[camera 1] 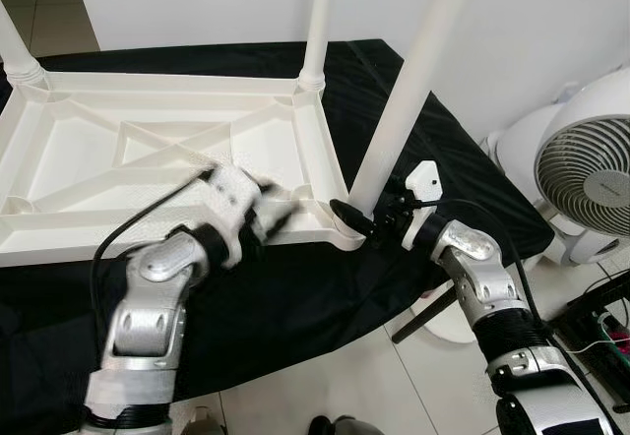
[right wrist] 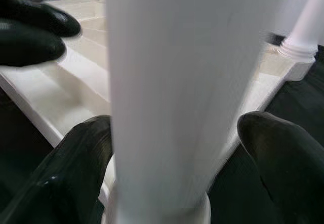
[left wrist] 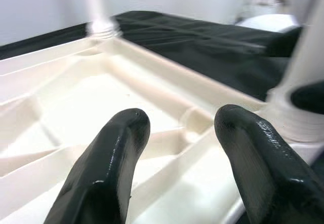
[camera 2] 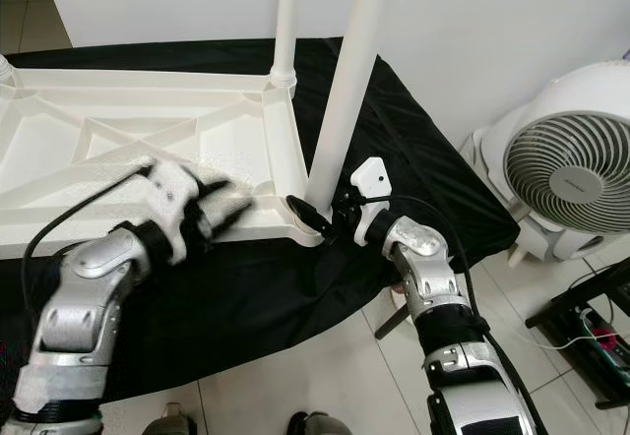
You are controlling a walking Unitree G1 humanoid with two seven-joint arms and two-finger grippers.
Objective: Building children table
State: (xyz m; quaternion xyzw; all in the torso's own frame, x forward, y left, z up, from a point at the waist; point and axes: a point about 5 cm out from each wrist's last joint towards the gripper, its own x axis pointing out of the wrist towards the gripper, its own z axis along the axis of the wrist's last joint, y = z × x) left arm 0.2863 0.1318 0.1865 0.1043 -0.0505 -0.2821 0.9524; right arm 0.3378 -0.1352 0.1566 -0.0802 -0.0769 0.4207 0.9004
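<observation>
Children's table [camera 1: 177, 150], upturned: your right tool [camera 1: 366, 226] straddles the near-corner leg [camera 1: 394, 110], jaws apart; left tool [left wrist: 177, 148] open, empty. Leg may tip if unseated.

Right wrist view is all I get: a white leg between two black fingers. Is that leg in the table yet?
Observer: The near leg stands in the corner socket of the upturned tabletop. I cannot tell if it is fully seated. The right hand straddles its base.
Operator: And the other hand?
Observer: The left hand is open and empty over the tabletop's underside, beside that corner.
Operator: Other legs?
Observer: A far right leg and a far left leg stand in their corners.
</observation>
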